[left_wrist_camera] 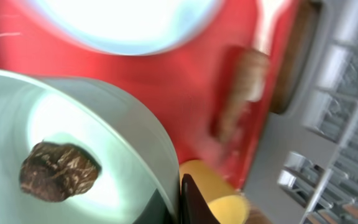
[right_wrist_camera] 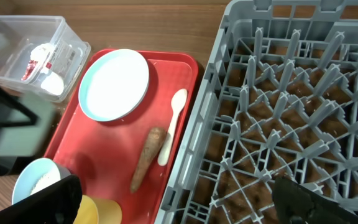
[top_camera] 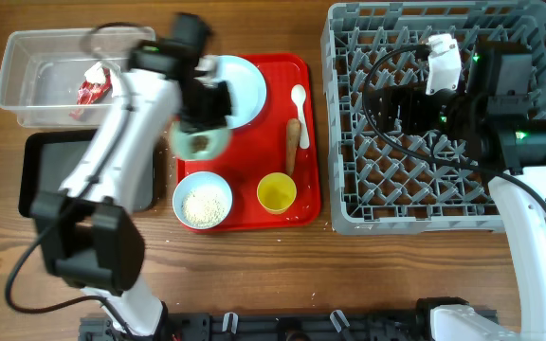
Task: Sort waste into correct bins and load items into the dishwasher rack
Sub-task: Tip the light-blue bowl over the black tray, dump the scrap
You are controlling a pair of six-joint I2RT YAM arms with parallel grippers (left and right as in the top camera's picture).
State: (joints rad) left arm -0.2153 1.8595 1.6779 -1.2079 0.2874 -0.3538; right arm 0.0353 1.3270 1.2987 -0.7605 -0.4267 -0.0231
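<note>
Above the wooden counter [top_camera: 254, 275], the left hand [top_camera: 199, 123] is clamping shut on the rim of the bowl [left_wrist_camera: 73, 118] over the red tray [top_camera: 303, 80], the right hand [right_wrist_camera: 179, 202] is gaping empty, and any slip is risking tipping the brown scrap [left_wrist_camera: 59, 171] out.

Overhead and left wrist over red tray [top_camera: 254, 142]

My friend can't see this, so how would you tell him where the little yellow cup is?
Find the flat red tray beside the big grey rack. Along its edge nearest the robot sit two round things: a bowl of white rice and, on the rack side, the yellow cup. It is smaller than the bowl and the only yellow thing there.
</note>
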